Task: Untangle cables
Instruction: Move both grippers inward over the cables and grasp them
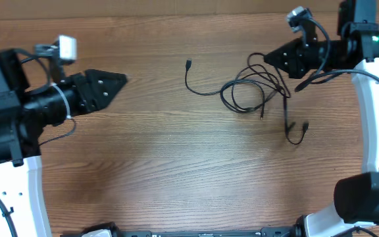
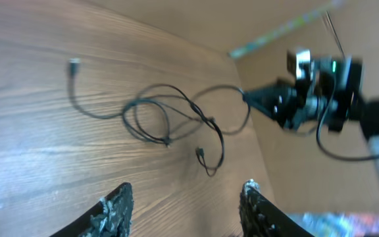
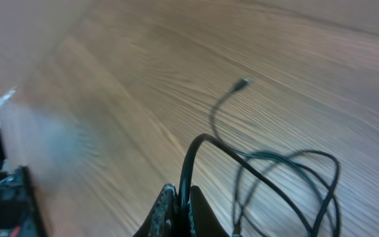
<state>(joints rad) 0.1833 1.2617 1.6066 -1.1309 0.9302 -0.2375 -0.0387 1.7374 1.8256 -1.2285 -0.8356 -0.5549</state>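
cables [image 1: 255, 92] lie in a loose tangle on wooden table [image 1: 176, 171], toward 2 o'clock in overhead view. one plug end [image 1: 188, 64] trails out near 12 o'clock. right gripper [image 3: 179, 197] at 2 o'clock, fingers pinched tight on one black strand at the tangle's edge. left gripper [image 2: 186, 204] at 9 o'clock, well apart from the cables, fingers spread, nothing between them.
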